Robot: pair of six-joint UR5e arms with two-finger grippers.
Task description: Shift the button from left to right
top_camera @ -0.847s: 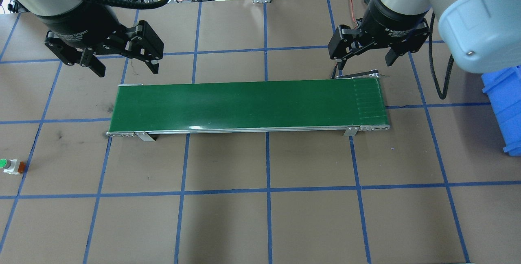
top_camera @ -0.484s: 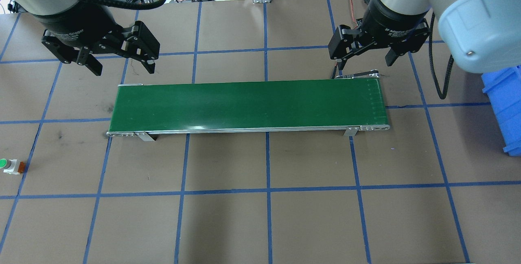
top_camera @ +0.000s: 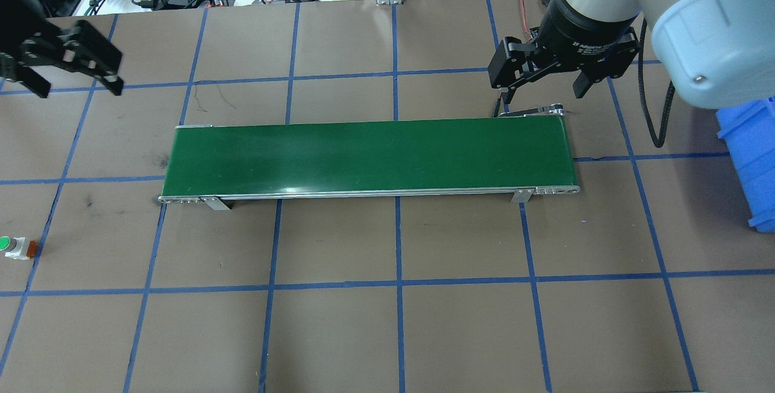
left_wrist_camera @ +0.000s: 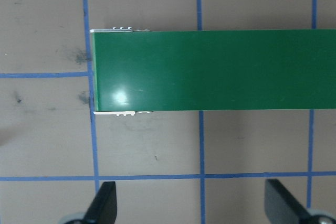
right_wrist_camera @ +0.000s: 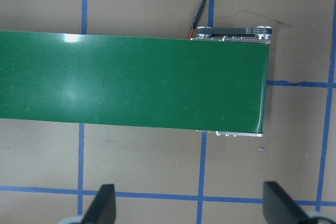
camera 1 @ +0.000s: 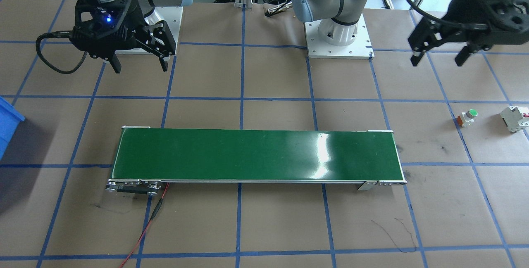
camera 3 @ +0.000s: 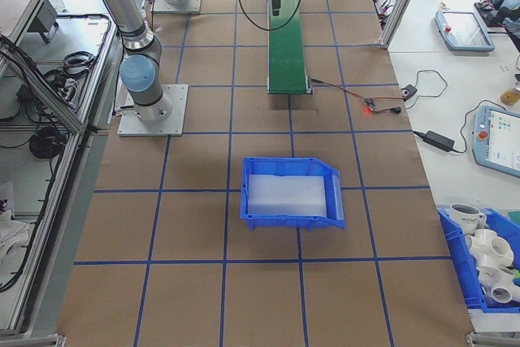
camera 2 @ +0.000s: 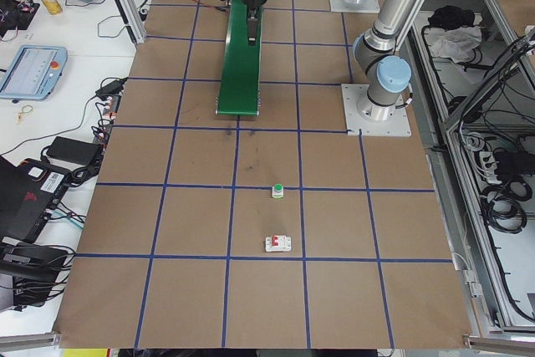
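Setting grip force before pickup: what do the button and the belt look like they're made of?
Button: likely hard moulded plastic, going by its glossy green cap, white blocky body and orange base. Belt: smooth green rubber or PVC, judging by the sharp light glare on it, with side rails that look like bare metal.

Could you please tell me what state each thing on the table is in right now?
button: lying on the table, untouched.
breaker: lying beside the button, apart from it.
conveyor belt: bare, nothing on it.
left gripper: open, empty, above the table.
right gripper: open, empty.
blue bin: on the table, nothing visible inside.
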